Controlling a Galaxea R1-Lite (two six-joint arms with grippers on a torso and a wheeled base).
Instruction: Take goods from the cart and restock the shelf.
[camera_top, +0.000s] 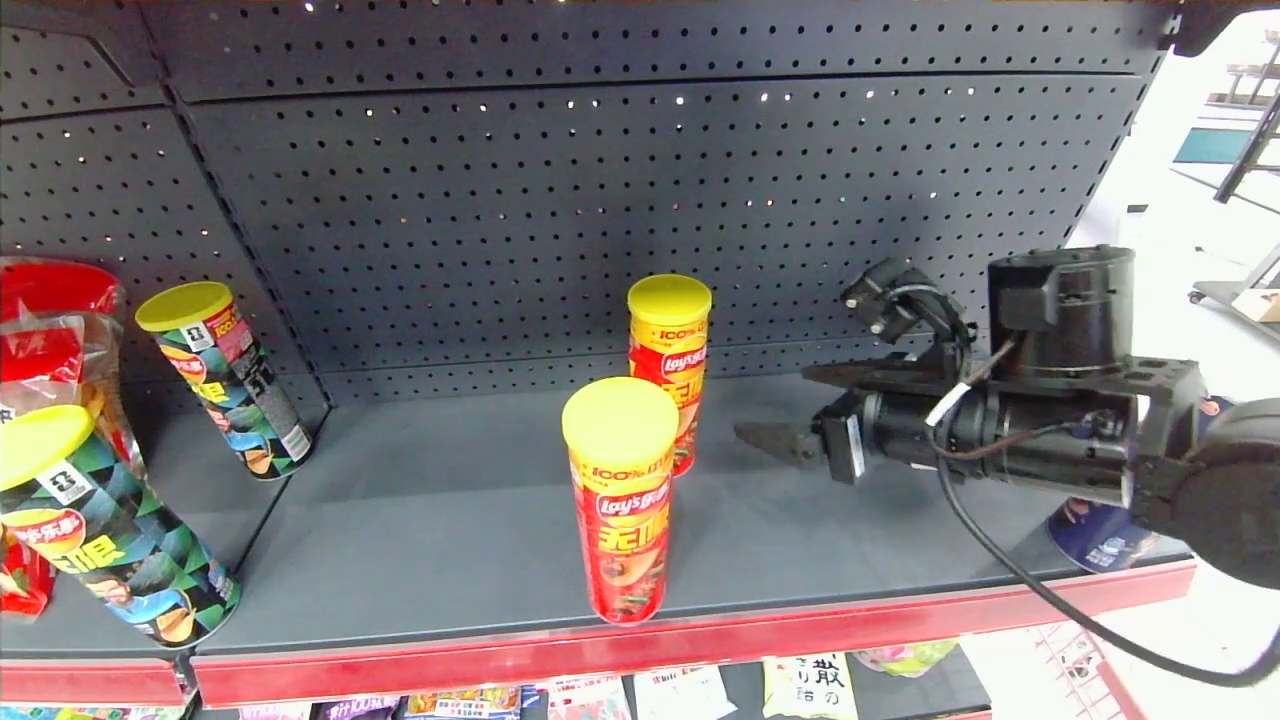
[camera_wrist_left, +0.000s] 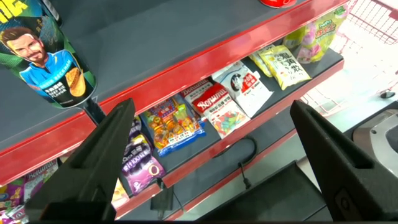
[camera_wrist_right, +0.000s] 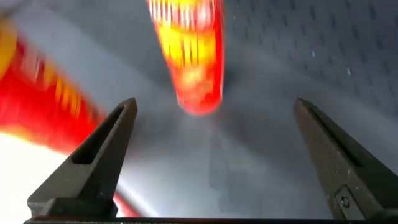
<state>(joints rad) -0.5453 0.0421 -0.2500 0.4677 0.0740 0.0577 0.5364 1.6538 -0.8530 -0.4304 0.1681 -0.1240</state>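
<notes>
R end effector (camera_top: 800, 408) released, fingers spread, nothing held; sits low over shelf (camera_top: 450, 520), just right of two red cans. L end effector (camera_wrist_left: 211, 107) also released, empty, below shelf level over lower-shelf snack bags (camera_wrist_left: 217, 106). Near can (camera_top: 620, 500) upright by red lip (camera_top: 700, 640); far can (camera_top: 670, 360) upright behind it, slightly right, apart. Prob. light tubes w/ stiff but crushable walls and a slick wrap; tall and narrow, so tippy. Best hold: mid-body across the dia., moderate squeeze, not at the lid. Room: wide bare shelf left of the cans up to green cans (camera_top: 230, 380); pegboard (camera_top: 600, 200) close behind far can; blue can (camera_top: 1100, 540) lies under R arm at right, near the lip.
</notes>
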